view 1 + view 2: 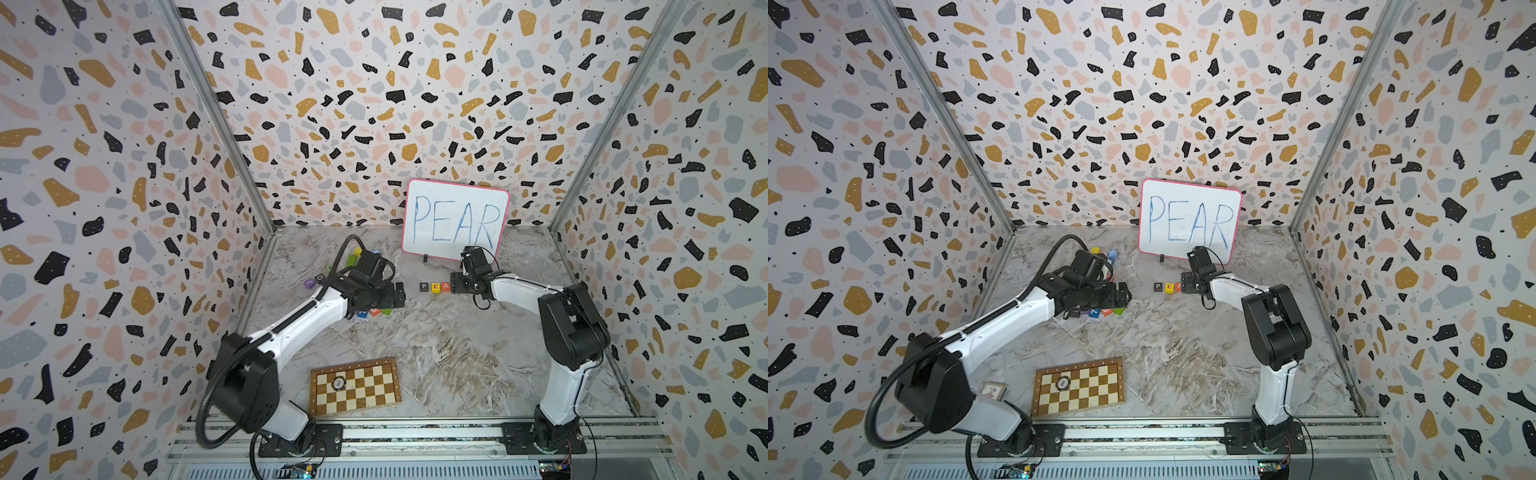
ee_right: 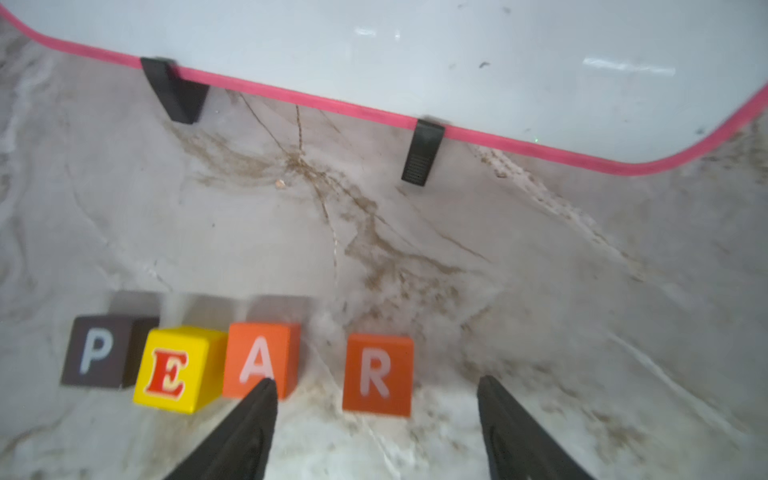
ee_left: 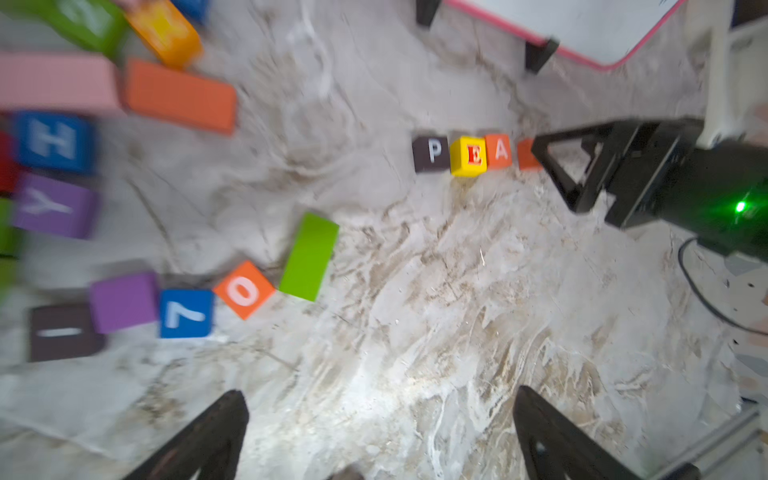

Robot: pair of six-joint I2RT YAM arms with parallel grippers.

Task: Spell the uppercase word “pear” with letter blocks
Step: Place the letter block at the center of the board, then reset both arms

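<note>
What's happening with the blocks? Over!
Left gripper open, empty. Right gripper open, straddling R block, not touching. P block, E block, A block side by side; gap before R block. Nothing in the way.

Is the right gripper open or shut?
Open: on the right gripper the jaws stand apart in its wrist view, and the R block lies ungripped.

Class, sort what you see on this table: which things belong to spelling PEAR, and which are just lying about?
Job: P block, E block, A block, R block, whiteboard reading PEAR.
Lying about: chessboard, green bar, blue 7 cube, purple Y cube.
</note>
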